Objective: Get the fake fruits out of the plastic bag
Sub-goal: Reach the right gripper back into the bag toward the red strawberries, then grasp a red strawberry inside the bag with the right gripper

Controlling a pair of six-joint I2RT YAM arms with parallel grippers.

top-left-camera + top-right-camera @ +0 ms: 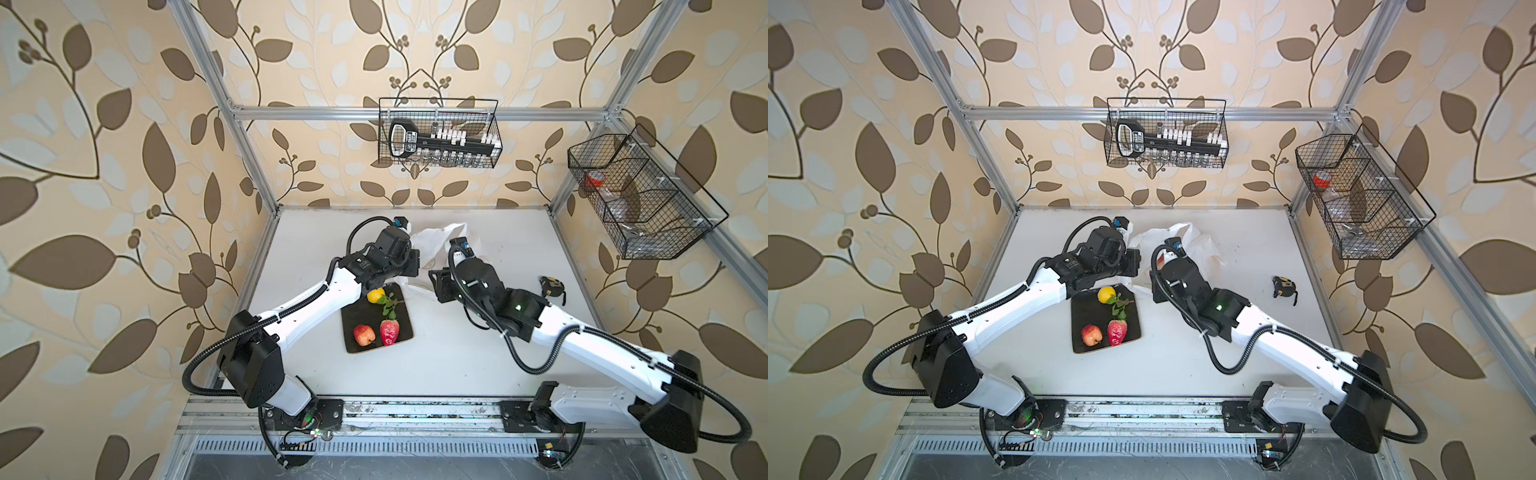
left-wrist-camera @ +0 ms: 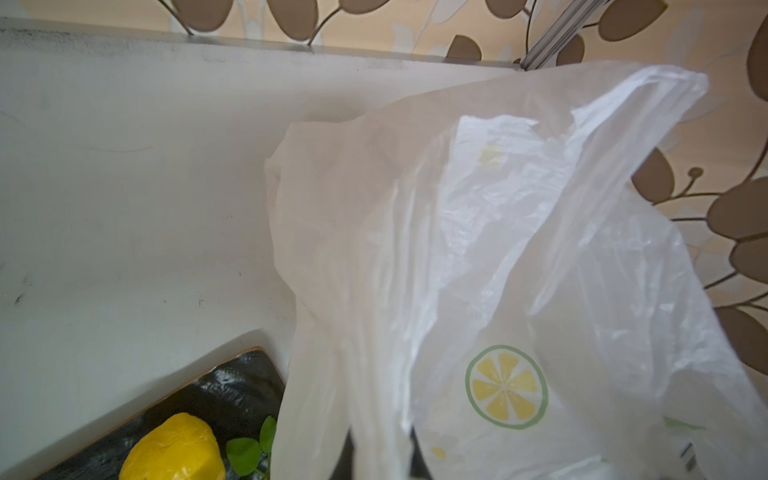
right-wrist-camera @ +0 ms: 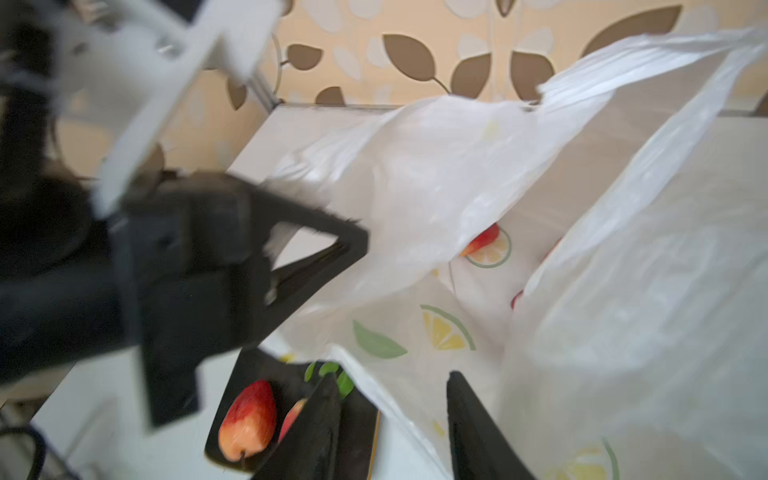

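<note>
Step in hand: reaching into the open mouth of the thin white translucent plastic bag (image 2: 498, 249), printed with citrus slices, for the next fruit; task judged partly done.
Bag position: far middle of the white surface (image 1: 457, 361), just beyond the black square plate (image 1: 361, 318), lower edge reaching the plate's corner.
Left claw (image 3: 357, 243): clamped tight on a fold of the bag's upper rim, mouth held raised.
Right claw (image 3: 392, 380): fingers moderately apart at the lower rim of the mouth; film lying between them, nothing seen gripped.
Fruits out, all on the plate: small yellow round fruit (image 1: 376, 296), green leafy sprig (image 1: 388, 306), glossy red-orange pear-shaped fruit (image 1: 364, 335), red bumpy strawberry-shaped fruit (image 1: 389, 331).
Fruits inside: glossy red piece (image 3: 484, 239) visible deep in the mouth under the raised rim; second red sliver (image 3: 517, 297) beside it, shape not readable.
Recommended approach: rim held high and taut by the left claw; right claw steered over the lower film, not into it; fingers widened before contact, then closed across the fruit's body alone.
Risks: film caught between the fingers; glossy plastic slipping under a light pinch; bag dragged across the plate, disturbing the fruits there.
Acceptance check: lift only with the fruit free of film.
</note>
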